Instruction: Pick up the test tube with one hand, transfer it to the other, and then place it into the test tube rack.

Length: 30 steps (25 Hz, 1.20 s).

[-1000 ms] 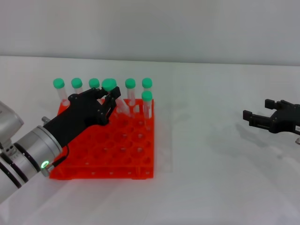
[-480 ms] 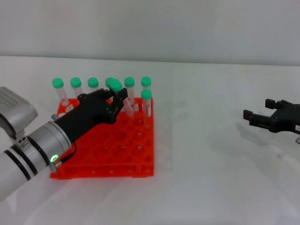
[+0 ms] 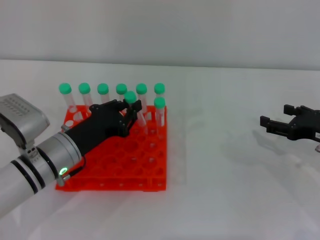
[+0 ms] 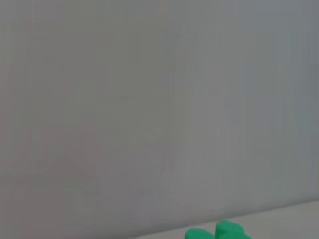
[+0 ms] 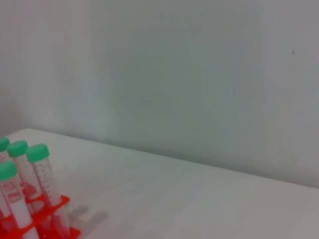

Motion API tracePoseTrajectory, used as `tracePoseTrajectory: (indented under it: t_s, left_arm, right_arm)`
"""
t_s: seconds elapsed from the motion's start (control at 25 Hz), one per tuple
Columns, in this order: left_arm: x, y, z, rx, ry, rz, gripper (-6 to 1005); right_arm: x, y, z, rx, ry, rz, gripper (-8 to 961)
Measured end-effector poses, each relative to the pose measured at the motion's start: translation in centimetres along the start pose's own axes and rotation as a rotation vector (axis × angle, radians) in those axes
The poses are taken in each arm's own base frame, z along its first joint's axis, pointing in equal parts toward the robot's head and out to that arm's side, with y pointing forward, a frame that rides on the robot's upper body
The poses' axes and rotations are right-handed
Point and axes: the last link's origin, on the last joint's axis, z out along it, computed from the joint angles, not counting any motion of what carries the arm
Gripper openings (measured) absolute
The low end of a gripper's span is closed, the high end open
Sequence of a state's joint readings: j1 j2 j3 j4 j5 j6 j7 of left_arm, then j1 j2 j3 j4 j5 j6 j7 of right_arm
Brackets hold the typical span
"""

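Left end effector (image 3: 129,114) over orange rack (image 3: 145,165), pinching green-capped test tube (image 3: 131,99), tube tilted above second row. Six capped tubes (image 3: 103,90) line rack's far row, one more (image 3: 159,104) beside. Right end effector (image 3: 272,125) spread, well apart. White tabletop (image 3: 225,190), pale wall behind.

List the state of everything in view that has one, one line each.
Left tool: shut on the test tube, over the rack.
Test tube: capped, slightly tilted, held in the rack's second row.
Test tube rack: seven other capped tubes standing along its far side.
Right tool: open, empty, parked at the right.
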<state>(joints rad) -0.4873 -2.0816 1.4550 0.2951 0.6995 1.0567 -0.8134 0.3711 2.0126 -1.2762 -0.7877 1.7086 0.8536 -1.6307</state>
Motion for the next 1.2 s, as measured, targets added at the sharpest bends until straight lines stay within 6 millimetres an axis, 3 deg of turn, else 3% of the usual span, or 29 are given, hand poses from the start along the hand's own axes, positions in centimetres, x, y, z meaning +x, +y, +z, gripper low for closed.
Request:
tracePoseTrajectory:
  t_s: [0.4, 0.68, 0.8, 1.04, 1.2]
  left_arm:
    - [0.1, 0.0, 0.5, -0.002, -0.013, -0.003, 270]
    - [0.1, 0.2, -0.2, -0.008, 0.010, 0.003, 584]
    - [-0.1, 0.6, -1.1, -0.025, 0.038, 0.015, 711]
    - [0.4, 1.5, -4.0, -0.045, 0.179, 0.059, 825]
    - [0.8, 1.2, -6.8, 0.027, 0.302, 0.094, 820]
  right_arm:
    - [0.1, 0.0, 0.1, -0.001, 0.006, 0.002, 874]
    - [0.3, 0.0, 0.1, -0.001, 0.010, 0.005, 873]
    - [0.5, 0.1, 0.0, -0.001, 0.013, 0.006, 873]
    - [0.9, 0.2, -0.3, -0.009, 0.018, 0.010, 872]
    - [1.2, 0.4, -0.6, -0.025, 0.019, 0.015, 872]
